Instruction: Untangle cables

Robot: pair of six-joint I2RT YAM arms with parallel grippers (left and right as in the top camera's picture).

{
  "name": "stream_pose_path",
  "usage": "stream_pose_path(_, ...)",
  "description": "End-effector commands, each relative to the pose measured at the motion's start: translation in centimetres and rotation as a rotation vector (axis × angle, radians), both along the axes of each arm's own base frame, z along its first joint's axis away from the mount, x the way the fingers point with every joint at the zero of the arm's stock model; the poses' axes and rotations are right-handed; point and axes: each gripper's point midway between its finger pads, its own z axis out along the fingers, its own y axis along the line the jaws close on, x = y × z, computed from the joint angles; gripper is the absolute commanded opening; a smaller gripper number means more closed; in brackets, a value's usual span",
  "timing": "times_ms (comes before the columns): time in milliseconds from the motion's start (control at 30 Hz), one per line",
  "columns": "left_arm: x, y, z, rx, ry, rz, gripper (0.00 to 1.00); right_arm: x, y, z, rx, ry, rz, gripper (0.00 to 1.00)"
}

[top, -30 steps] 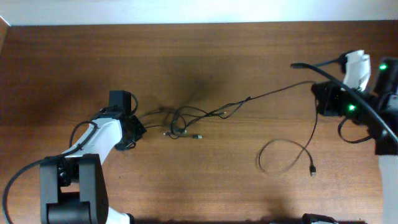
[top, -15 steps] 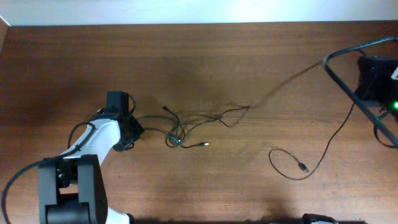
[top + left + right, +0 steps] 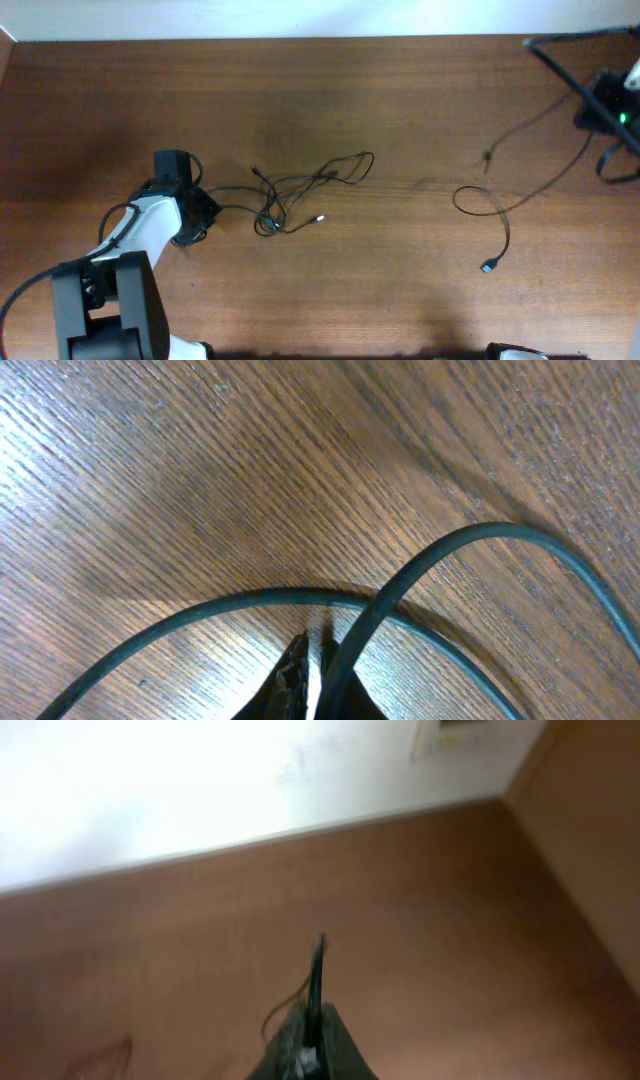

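Nearest the front edge, right of centre, lies the plug (image 3: pixel 488 266) of a loose cable (image 3: pixel 505 225), which curls into a loop on the worktop (image 3: pixel 400 300). On the left, the left gripper (image 3: pixel 313 665) sits low over the wood, jaws pinched almost together on a black cable (image 3: pixel 500 530) that leads into the knot of cables (image 3: pixel 300 190) left of centre. Farthest, at the right rear corner, the right gripper (image 3: pixel 308 1025) holds the loose cable aloft, jaws seemingly closed on it, though that wrist view is blurred
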Motion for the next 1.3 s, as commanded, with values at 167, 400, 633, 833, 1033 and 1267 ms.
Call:
stream_pose_path(167, -2.1, -1.2, -2.3, -0.062, 0.078, 0.004, 0.00, 4.2, -9.5, -9.0, 0.150, 0.186, -0.196, 0.04)
stream_pose_path(400, -1.9, -1.5, -2.3, -0.079, 0.068, 0.000, 0.00, 0.8, -18.1, -22.3, 0.368, 0.526, -0.457, 0.25)
stream_pose_path(633, -1.7, -1.7, -2.3, -0.092, 0.060, -0.002, 0.00, 0.8, -16.9, -24.9, 0.550, 0.565, -0.447, 0.99)
stream_pose_path(833, -1.5, -1.9, -2.2, -0.100, 0.052, -0.016, 0.01, 2.0, -11.5, -25.0, 0.617, 0.630, -0.323, 0.99)
stream_pose_path(1033, -1.5, -2.0, -2.2, -0.108, 0.050, -0.017, 0.00, 2.0, -11.4, -25.0, 0.609, 0.633, -0.324, 0.99)
stream_pose_path(1267, -1.3, -1.9, -2.2, -0.102, 0.043, -0.017, 0.01, 2.0, -11.4, -25.0, 0.609, 0.633, -0.324, 0.99)
